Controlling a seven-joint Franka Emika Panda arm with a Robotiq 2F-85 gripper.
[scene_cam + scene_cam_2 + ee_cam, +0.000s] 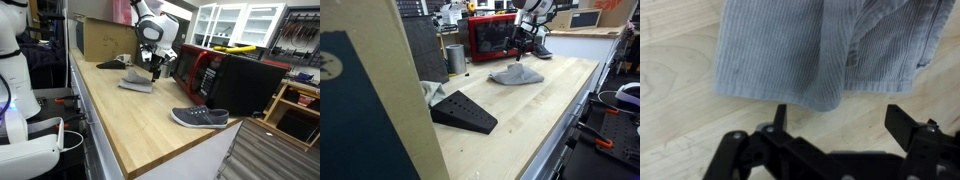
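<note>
A folded grey cloth (810,50) of soft corduroy, finely ribbed, with a stitched seam and a pocket edge, lies bunched up on the pale wood-grain tabletop (110,120). In both exterior views it sits toward the tabletop's far end, about midway between the long edges (137,84) (516,75). In the wrist view its ribs run straight away from the camera, and a straight hem faces the pincer (840,125). The heap is low and rumpled, so its long axis cannot be told for sure.

The pincer hangs just above the cloth's edge, its black fingers (780,118) spread wide apart with nothing between them.

A grey lace-up shoe (200,118) lies near the tabletop's end edge, well apart from the cloth, its length along that edge. A black wedge (463,112) rests flat, and a glossy red box (492,38) stands behind the cloth.
</note>
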